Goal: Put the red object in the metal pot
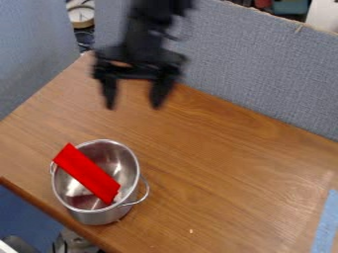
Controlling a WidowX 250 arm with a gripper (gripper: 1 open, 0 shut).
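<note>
The red object [86, 170], a flat bright red block, lies tilted inside the metal pot [128, 204], one end resting on the pot's left rim and the other down in the bowl. The shiny round pot stands near the table's front left corner. My gripper [134, 99] hangs above the back middle of the table, well up and to the right of the pot. Its two dark fingers [111, 96] point down, spread apart, with nothing between them. The arm looks blurred.
The wooden table [238, 168] stretches to the right of the pot. A grey-blue partition wall [251, 59] runs along the table's back edge. The front left edge of the table lies close to the pot.
</note>
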